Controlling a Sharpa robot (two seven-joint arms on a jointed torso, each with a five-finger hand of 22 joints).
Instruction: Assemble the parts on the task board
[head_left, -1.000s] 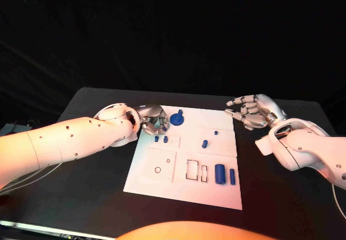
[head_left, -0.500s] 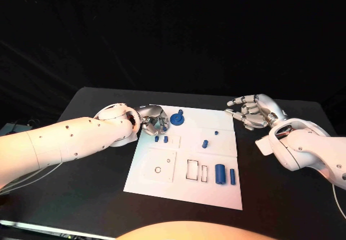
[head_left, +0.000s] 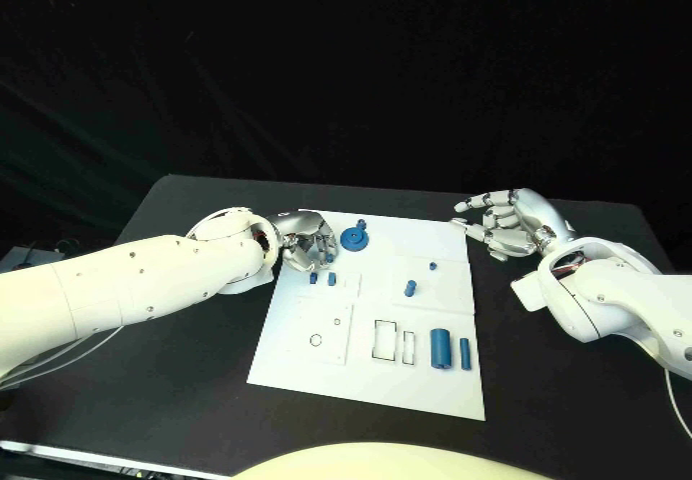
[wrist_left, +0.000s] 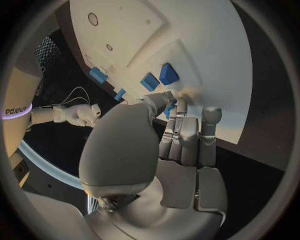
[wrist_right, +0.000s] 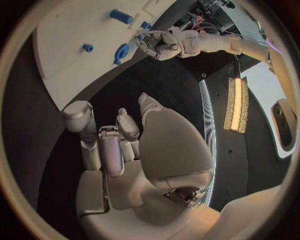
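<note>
The left hand (head_left: 304, 248) is placed over the board's (head_left: 375, 385) far left corner, fingers curled together; whether a part is pinched cannot be told. The round part (head_left: 355, 238) lies just beside its fingertips, toward the board's middle, two small pegs (head_left: 322, 279) just nearer the robot. The right hand (head_left: 505, 224) is held off the board's far right corner, loosely curled, holding nothing, so the left is judged nearer
</note>
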